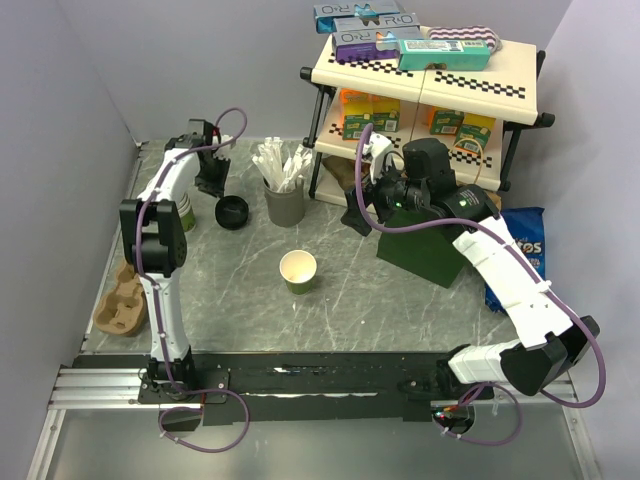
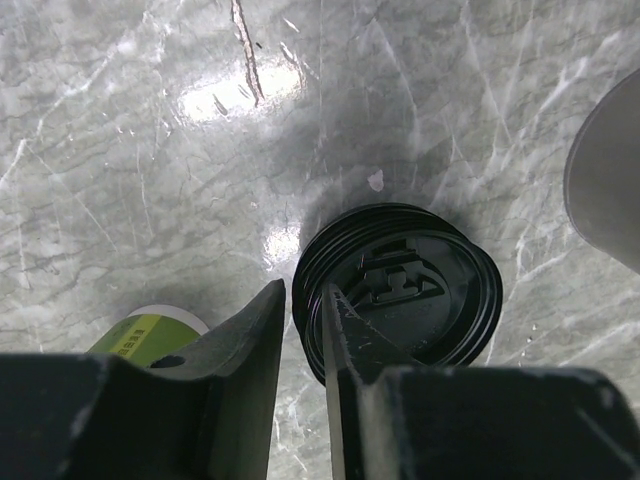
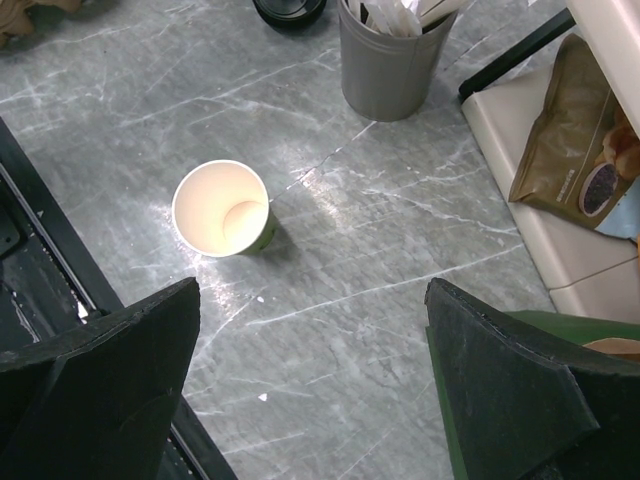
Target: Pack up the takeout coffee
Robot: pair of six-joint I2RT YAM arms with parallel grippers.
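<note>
Straddling the left rim of a stack of loose black lids, the left gripper (image 2: 300,320) has its jaws drawn narrow. One finger sits just outside the lid and the other lies over it, and I cannot tell whether the pads are actually biting. That reads as the pick-up step: the grasp is being set and nothing is lifted yet. The stack lies on the grey marble table (image 1: 400,320) in the upper left of the overhead view, near the left side of the grey cutlery holder (image 1: 284,203).

The next move, by my reckoning, calls for a firm pinch and a straight lift of the top lid. Then comes a carry to the open cup, to cover it before it gets packed. The cardboard cup carrier (image 1: 118,302) at the left edge and the dark green bag (image 1: 425,255) at right both look like candidates for the packing, and I can't say which.

The right gripper (image 3: 312,300) hangs over the marble with jaws spread wide, holding nothing, and the lidless cream-white cup (image 3: 222,208) is up-left in its view.

As for the stack, from above it is all lids — round, black, glossy plastic with stepped rings at the edge and a raised moulded section in the middle. The top lid sits askew. More lids show beneath in the wrist view. A green cup (image 2: 150,328) with a pale rim stands close by at lower left, apart from it.
</note>
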